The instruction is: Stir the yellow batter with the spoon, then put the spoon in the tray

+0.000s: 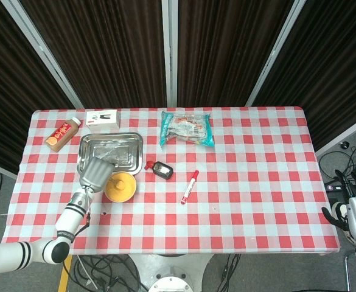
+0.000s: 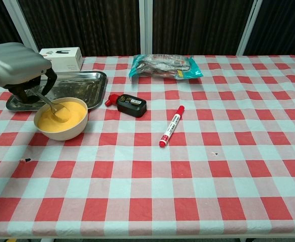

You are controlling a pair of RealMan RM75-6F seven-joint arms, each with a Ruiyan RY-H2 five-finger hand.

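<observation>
Spoon (image 2: 53, 105) tip dipped in yellow batter (image 2: 62, 115) — handle gripped by left hand (image 2: 17, 68). Bowl (image 2: 61, 132) just beside metal tray (image 2: 79, 85). Right hand (image 1: 355, 219) off table's right edge, grip state unclear.

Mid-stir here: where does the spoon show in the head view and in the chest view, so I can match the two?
Head view: the spoon is lower left, mostly hidden under the left hand, its tip in the bowl.
Chest view: the spoon is far left, handle running from the left hand down into the batter.
Shared landmark: the tray just behind the bowl.
</observation>
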